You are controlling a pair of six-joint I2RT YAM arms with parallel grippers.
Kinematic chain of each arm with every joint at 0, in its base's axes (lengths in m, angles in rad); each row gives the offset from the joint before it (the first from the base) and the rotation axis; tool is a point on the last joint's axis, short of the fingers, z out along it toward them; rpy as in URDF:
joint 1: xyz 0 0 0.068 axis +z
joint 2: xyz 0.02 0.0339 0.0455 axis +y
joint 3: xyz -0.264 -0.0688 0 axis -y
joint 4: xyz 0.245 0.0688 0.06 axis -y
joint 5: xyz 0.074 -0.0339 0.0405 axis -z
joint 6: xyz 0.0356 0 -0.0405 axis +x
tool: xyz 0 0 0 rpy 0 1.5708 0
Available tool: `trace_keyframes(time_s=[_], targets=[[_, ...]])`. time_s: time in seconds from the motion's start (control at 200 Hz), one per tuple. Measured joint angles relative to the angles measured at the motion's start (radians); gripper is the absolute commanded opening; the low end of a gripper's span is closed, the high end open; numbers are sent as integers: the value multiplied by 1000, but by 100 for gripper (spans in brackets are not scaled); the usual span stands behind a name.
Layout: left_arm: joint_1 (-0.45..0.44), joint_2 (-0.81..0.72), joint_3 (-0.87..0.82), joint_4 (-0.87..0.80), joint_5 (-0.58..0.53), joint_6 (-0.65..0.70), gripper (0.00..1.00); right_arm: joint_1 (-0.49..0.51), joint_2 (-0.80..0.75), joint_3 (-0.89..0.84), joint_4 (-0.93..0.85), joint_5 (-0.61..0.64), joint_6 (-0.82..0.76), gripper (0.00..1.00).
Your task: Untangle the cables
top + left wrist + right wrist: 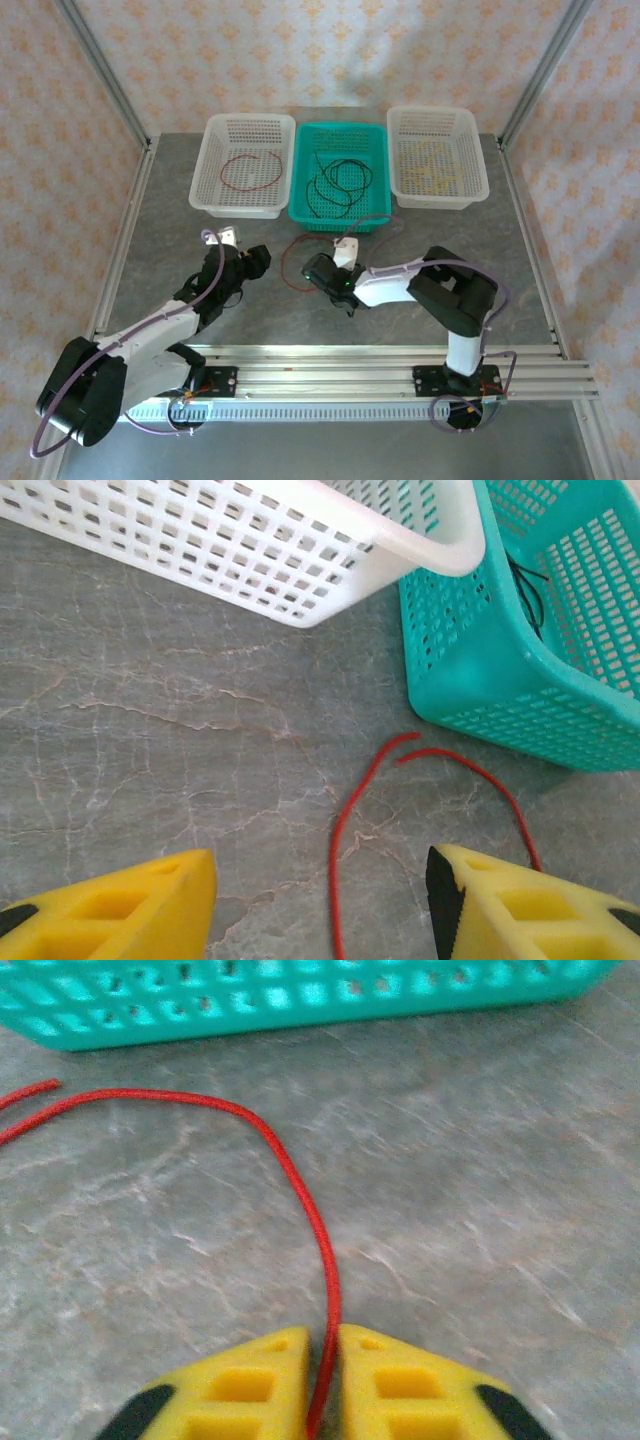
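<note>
On the table (520, 290), just in front of the green basket (300, 208), a red cable (290, 268) is being closed on by the right hand (345, 252). In the right wrist view, the yellow fingers (250, 1380) of that hand (322, 1338) are being brought close together. The red cable (300, 1175) is lying loose in the thin gap between them. From there the cable is being seen curving up and off to the left, flat on the table (480, 1210), towards the green basket (300, 1000).

The left hand (228, 238) is being held wide open, near the left side of the same cable. In the left wrist view, the fingers (130, 900) of this hand (320, 870) are being seen far apart. The red cable (340, 850) is being seen on the table (150, 730) in the gap between them, touched by neither. Two cable ends are being seen close together by the corner of the green basket (470, 680).

At the back of the table, three baskets are being seen in a row. Another red cable (250, 170) is being held in the left basket (210, 198). Black cables (340, 180) are being held in the green basket. Yellow cables (435, 165) are being held in the right basket (480, 190).
</note>
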Motion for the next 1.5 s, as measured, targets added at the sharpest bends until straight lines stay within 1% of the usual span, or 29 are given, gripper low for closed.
trace_keyframes(time_s=[0.215,0.355,0.571,0.701,0.961,1.217,1.367,1.502], targets=[[-15,26,59,18,43,43,60,0,-184,-98,-26,-13,7,11],[-40,53,78,54,98,64,60,-28,-327,-140,-3,-48,-8,10],[-76,91,90,113,214,96,60,-131,-515,-211,33,-175,-44,9],[-94,109,117,142,288,110,60,-165,-589,-215,39,-259,-80,9],[-129,153,172,193,435,130,59,-245,-676,-215,40,-427,-106,8],[-181,227,199,242,551,130,60,-331,-707,-215,65,-580,-103,8],[-230,285,243,249,605,142,60,-368,-713,-212,61,-638,-84,5],[-277,325,284,255,641,153,61,-387,-705,-185,27,-661,-55,3]])
